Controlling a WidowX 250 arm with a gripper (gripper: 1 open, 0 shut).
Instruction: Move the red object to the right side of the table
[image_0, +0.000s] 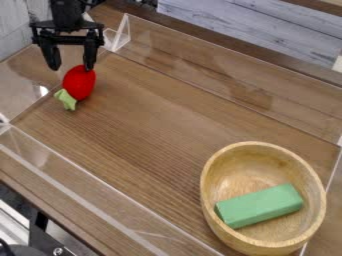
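The red object (80, 82) lies on the table (174, 110), in its upper left part as I look at it, near the clear wall (32, 105) of that side. Its long axis runs aslant: the light green leafy end (66, 100) points down and to the left, toward this wall, and the rounded red end points up and a little to the right. The black gripper (68, 48) is just beside it, at the upper left of the red body, with its two fingers spread wide apart. I see nothing held between them; whether a finger touches the red body, I cannot tell from where I stand. Well apart from them, at the lower right, stands the round wooden bowl (225, 180), and inside it a green block (261, 206) rests, its long side rising toward the right.
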